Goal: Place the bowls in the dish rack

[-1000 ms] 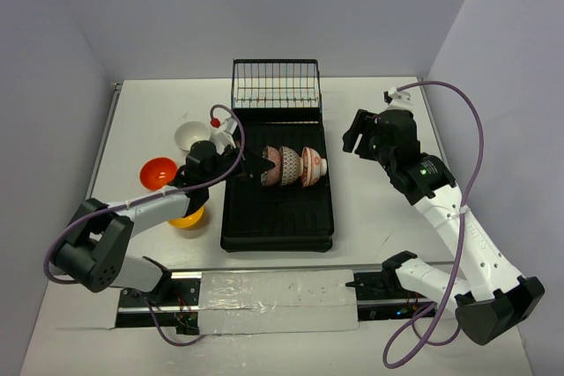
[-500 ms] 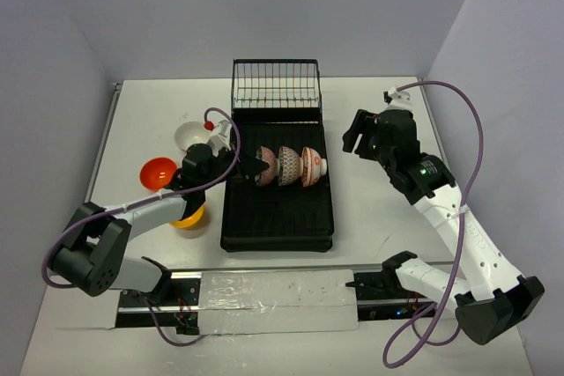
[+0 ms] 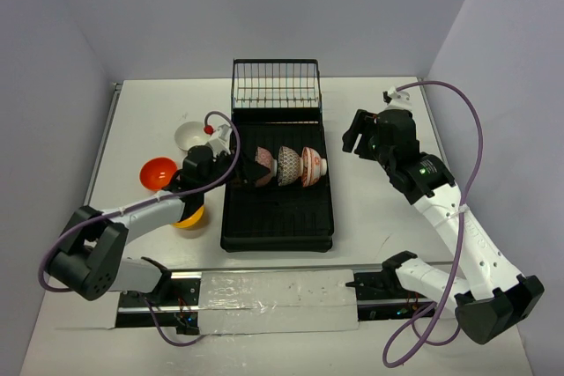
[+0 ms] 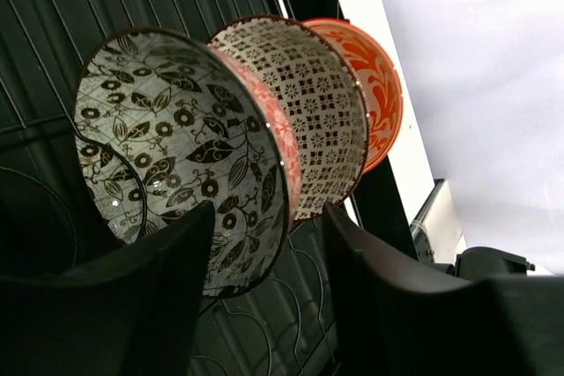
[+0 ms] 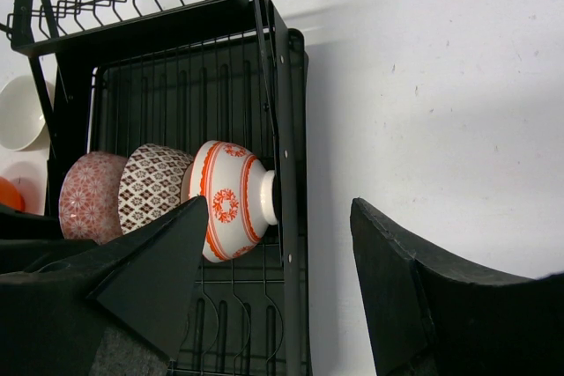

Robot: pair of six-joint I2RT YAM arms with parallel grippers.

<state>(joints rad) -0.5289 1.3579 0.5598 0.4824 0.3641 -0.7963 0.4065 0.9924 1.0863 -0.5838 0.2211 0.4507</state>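
Observation:
Three patterned bowls stand on edge in a row in the black dish rack [image 3: 278, 217]: a pinkish bowl [image 3: 263, 165] with a leaf pattern inside [image 4: 176, 156], a lattice-patterned bowl [image 3: 288, 165] and a red-on-white bowl [image 3: 310, 166]. My left gripper [image 3: 236, 173] is open. The pinkish bowl's rim stands between its fingers [image 4: 141, 305], which no longer clamp it. On the table left of the rack sit a white bowl [image 3: 189, 136], a red-orange bowl [image 3: 159, 173] and a yellow-orange bowl [image 3: 187, 217], the last partly under my left arm. My right gripper [image 3: 357, 138] hangs open and empty over the table right of the rack.
The rack's upright wire basket [image 3: 275, 85] stands at its far end. The rack's near half has bare ribs [image 5: 229, 323]. White table [image 5: 441, 85] stretches to the right of the rack. Grey walls close in the far and side edges.
My left jaws have opened off the pinkish bowl's rim and drawn back slightly to the left. The bowl stays on edge in the rack. My right arm has not moved.

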